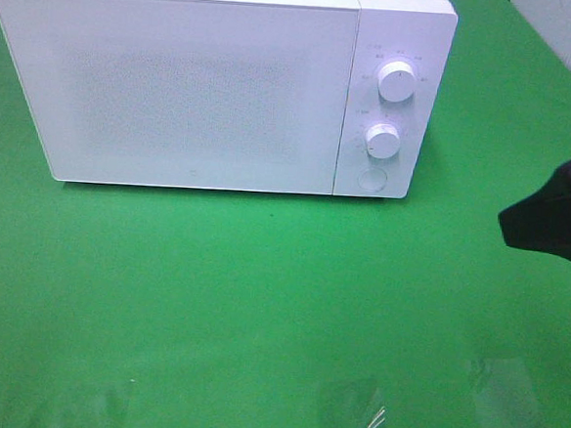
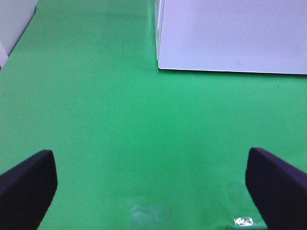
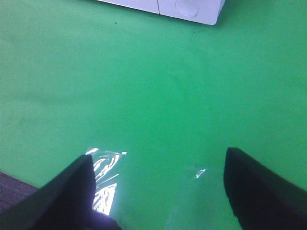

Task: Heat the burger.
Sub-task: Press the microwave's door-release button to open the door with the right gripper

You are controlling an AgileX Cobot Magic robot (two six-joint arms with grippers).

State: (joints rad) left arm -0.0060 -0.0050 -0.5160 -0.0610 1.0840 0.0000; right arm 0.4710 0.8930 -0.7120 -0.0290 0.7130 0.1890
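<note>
on the green table (image 1: pixel 260 291): a white microwave (image 1: pixel 216 82) stands at the back, left of centre in the high view, with its front facing the camera.
door (image 1: pixel 177 89): shut and frosted white; nothing inside shows through it.
control panel: to the right of the door, with an upper knob (image 1: pixel 398 82), a lower knob (image 1: pixel 382 140) under it and a round button (image 1: pixel 371 179) at the bottom.
burger: not seen in any of the three views; where it is cannot be told.
left gripper (image 2: pixel 151 187): low over the green cloth, facing the microwave's left front corner and well apart from it; its two black fingers (image 2: pixel 29 187) stand wide apart with only cloth between them.
right gripper (image 3: pixel 158 191): over the cloth in front of the microwave's button side, well apart from it; its fingers (image 3: pixel 254 187) are spread with nothing held between them.
right arm (image 1: pixel 560 218): only a black part shows, at the right edge of the high view, about level with the microwave's base.
clear film patches (image 1: pixel 364 415): flat and shiny on the near part of the cloth; one lies beside a right finger, another beside a left finger.
</note>
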